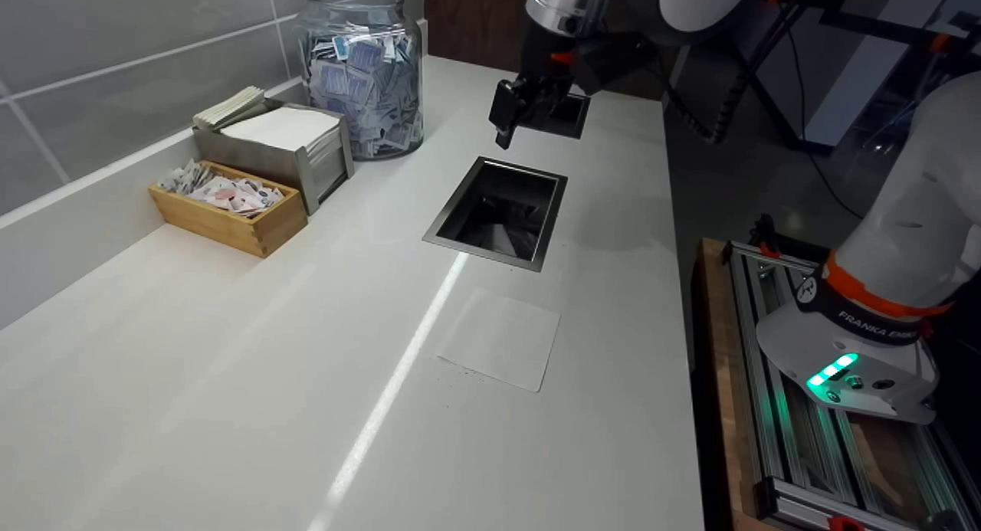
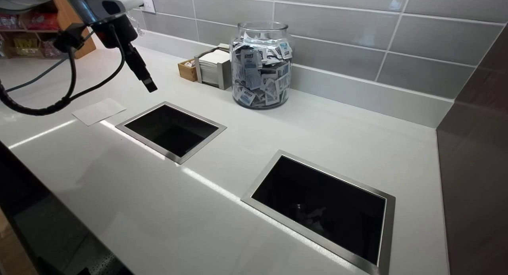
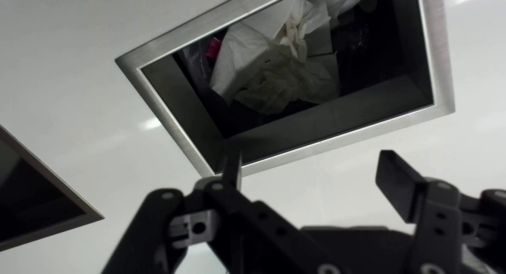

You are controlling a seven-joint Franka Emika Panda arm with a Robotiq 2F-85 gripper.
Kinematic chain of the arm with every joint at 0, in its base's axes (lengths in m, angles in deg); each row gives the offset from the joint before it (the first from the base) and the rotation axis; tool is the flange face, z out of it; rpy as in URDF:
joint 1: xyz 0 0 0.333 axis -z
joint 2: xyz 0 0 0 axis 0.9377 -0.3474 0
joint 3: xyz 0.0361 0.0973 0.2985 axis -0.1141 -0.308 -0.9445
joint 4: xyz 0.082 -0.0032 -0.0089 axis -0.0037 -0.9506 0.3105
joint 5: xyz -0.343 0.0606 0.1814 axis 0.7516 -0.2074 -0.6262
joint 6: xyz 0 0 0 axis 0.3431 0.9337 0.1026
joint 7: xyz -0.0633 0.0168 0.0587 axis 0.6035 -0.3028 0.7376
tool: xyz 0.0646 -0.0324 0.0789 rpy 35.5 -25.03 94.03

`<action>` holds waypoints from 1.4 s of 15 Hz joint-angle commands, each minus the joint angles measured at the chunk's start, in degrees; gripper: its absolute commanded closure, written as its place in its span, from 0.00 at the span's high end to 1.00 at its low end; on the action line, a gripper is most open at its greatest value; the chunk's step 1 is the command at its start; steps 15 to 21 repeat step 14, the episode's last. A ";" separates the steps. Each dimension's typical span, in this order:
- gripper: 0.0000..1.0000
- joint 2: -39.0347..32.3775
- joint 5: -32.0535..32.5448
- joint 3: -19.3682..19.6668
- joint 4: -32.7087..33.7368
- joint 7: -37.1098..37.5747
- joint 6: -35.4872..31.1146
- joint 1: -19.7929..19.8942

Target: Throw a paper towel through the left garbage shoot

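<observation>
The paper towel, a thin white square sheet, lies flat on the pale counter in both exterior views point(image 1: 502, 339) point(image 2: 99, 110). It lies beside the left chute, a dark opening with a steel rim point(image 1: 481, 254) point(image 2: 202, 144). The right chute point(image 1: 584, 119) point(image 2: 309, 233) lies farther along the counter. My gripper point(image 1: 503, 125) point(image 2: 149, 84) hangs above the counter, apart from the towel. In the wrist view the gripper point(image 3: 314, 173) is open with nothing between its fingers. Crumpled white paper point(image 3: 272, 68) shows inside one chute point(image 3: 321, 148) there; I cannot tell which chute. No second flat sheet shows.
A tall glass jar of packets point(image 1: 364, 86) point(image 2: 260, 68) stands by the tiled wall. A metal napkin holder point(image 1: 310, 163) point(image 2: 214, 70) and a small wooden box point(image 1: 257, 228) point(image 2: 187, 70) stand beside it. Another chute rim point(image 3: 47, 231) shows at the wrist view's left edge.
</observation>
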 commanded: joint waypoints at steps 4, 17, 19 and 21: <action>1.00 7.71 -6.91 -0.36 -2.50 -13.55 -1.58 -3.86; 1.00 8.51 -11.26 -1.77 -0.35 -16.37 -2.11 -4.82; 1.00 8.51 -11.26 -1.77 -0.35 -16.37 -2.11 -4.82; 1.00 8.51 -11.26 -1.77 -0.35 -16.37 -2.11 -4.82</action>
